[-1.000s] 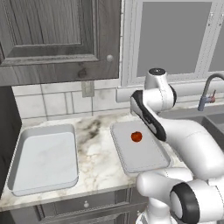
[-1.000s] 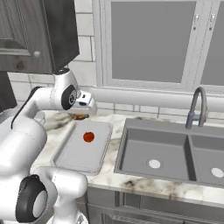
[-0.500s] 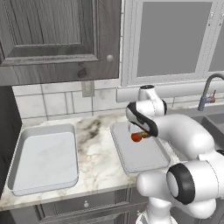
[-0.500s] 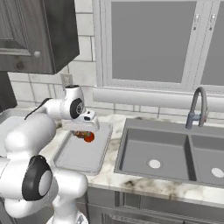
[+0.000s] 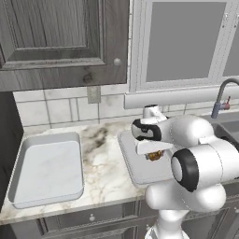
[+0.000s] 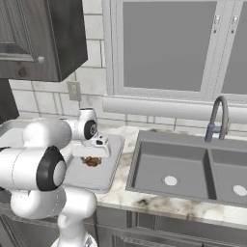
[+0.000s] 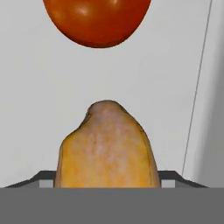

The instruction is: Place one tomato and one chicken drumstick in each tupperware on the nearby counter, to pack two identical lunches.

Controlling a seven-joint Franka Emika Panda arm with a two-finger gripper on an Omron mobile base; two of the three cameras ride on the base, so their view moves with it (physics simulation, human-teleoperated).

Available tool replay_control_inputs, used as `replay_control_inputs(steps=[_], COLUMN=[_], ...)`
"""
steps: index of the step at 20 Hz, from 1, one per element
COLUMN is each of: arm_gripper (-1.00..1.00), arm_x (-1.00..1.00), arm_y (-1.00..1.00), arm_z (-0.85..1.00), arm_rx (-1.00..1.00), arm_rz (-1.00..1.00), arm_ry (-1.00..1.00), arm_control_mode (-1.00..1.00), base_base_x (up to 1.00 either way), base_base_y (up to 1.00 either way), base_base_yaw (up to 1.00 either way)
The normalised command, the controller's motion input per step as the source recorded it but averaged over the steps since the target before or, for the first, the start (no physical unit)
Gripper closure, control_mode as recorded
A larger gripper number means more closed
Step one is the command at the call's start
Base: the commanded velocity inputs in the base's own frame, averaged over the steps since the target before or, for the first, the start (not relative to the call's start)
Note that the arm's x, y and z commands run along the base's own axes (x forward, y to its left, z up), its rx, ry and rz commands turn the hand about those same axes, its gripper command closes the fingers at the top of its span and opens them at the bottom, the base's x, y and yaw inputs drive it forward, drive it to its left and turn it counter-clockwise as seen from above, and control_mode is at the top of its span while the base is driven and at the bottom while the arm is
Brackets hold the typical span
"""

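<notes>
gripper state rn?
Gripper: low over the right tupperware, chicken drumstick between its fingertips, apparently shut on it. Tomato just beyond.

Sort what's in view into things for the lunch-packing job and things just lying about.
For the job:
drumstick at the gripper
tomato in the right tub
left tub, empty
counter

Just there:
sink
tap
cupboards
wall socket
</notes>
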Motion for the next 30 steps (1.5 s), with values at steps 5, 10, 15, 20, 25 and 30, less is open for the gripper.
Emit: replay_control_inputs(steps=[5, 10, 15, 20, 25, 30], arm_gripper=[1.0, 1.0, 1.0, 1.0, 1.0, 1.0], arm_x=[0.08, 0.24, 0.23, 0.28, -0.03, -0.65], arm_y=[0.0, 0.0, 0.02, 0.07, 0.07, 0.0], arm_z=[-0.35, -0.28, -0.44, -0.65, -0.52, 0.13], arm_rx=[0.0, 0.0, 0.0, 0.0, 0.0, 0.0], arm_rz=[0.0, 0.0, 0.0, 0.0, 0.0, 0.0], arm_ry=[0.0, 0.0, 0.0, 0.0, -0.02, -0.14], arm_control_mode=[-1.0, -1.0, -1.0, -1.0, -1.0, -1.0], base_base_x=[0.0, 0.0, 0.0, 0.0, 0.0, 0.0], base_base_y=[0.0, 0.0, 0.0, 0.0, 0.0, 0.0], base_base_yaw=[0.0, 0.0, 0.0, 0.0, 0.0, 0.0])
